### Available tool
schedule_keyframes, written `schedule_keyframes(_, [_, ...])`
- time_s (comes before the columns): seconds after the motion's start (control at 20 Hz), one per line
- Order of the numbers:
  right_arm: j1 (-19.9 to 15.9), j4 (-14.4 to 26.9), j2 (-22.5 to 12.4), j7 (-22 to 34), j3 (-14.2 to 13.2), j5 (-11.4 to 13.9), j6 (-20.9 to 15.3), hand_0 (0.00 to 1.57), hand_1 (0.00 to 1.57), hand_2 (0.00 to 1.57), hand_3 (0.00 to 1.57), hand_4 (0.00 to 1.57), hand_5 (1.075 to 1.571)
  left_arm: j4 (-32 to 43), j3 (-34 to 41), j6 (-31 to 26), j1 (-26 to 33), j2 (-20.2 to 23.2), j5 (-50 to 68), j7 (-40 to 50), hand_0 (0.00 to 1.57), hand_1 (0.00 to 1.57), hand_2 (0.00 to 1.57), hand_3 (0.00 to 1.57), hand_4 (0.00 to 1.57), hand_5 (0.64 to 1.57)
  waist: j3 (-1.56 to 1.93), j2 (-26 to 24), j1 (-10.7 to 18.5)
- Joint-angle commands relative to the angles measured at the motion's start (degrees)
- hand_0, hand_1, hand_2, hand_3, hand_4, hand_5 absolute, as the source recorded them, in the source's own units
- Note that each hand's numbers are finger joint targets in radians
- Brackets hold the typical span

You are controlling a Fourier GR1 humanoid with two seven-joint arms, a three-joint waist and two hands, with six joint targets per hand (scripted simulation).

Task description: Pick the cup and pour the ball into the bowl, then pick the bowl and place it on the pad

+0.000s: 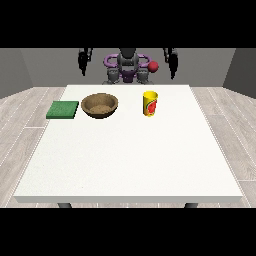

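Standing upright on the white table [130, 160], the yellow cup [150, 103] with its red marking serves as the landmark in the front view. The cup sits toward the far side of the table, nearer the robot [128, 66] than the camera. Whether a ball lies inside it cannot be told from this angle.

To the view's left of the cup, apart from it, rests the brown bowl [100, 105], open side up. Farther to the view's left again, beyond the bowl and just beside it without touching, lies the flat green pad [63, 109], close to the table's left edge.

Behind the cup, past the table's far edge, the robot faces the camera. A small red ball shows beside its torso, above and behind the cup.

The hand at the view's right [172, 63] hangs behind the table, above and a little to the right of the cup, well apart from it and holding nothing. The hand at the view's left [84, 59] hangs likewise, far to the left of the cup, above the bowl's side, also holding nothing. How far the fingers of either hand are spread cannot be told.
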Motion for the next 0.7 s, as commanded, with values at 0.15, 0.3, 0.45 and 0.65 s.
schedule_keyframes(0.15, [-0.87,-5.05,-1.53,4.63,-0.94,-1.01,0.20,0.00,0.00,0.00,0.00,0.62,1.559,-4.98,0.89,-0.20,-0.50,2.04,0.54,4.70,0.00,0.00,0.00,0.00,0.00,1.535,-0.17,-13.14,0.16])
schedule_keyframes(0.3, [3.50,-4.57,0.35,7.47,-5.02,-8.50,0.90,0.00,0.00,0.00,0.00,0.62,1.559,-8.30,-4.97,4.43,-0.85,-6.10,5.13,14.07,0.00,0.00,0.00,0.00,0.00,1.535,-0.28,-15.73,-3.58])
schedule_keyframes(0.45, [2.10,-5.37,-0.58,11.46,-7.10,-10.64,0.92,0.00,0.00,0.00,0.00,0.61,1.561,-11.71,-11.34,14.77,-3.37,-6.31,3.75,20.87,0.00,0.00,0.00,0.00,0.00,1.536,-0.42,-15.31,-2.80])
schedule_keyframes(0.65, [0.38,-6.65,-2.07,11.45,-11.10,-12.04,0.21,0.00,0.00,0.00,0.00,0.55,1.563,-17.40,-16.81,19.48,-3.51,-6.43,2.66,23.01,0.00,0.00,0.00,0.00,0.00,1.536,-0.47,-11.00,0.12])
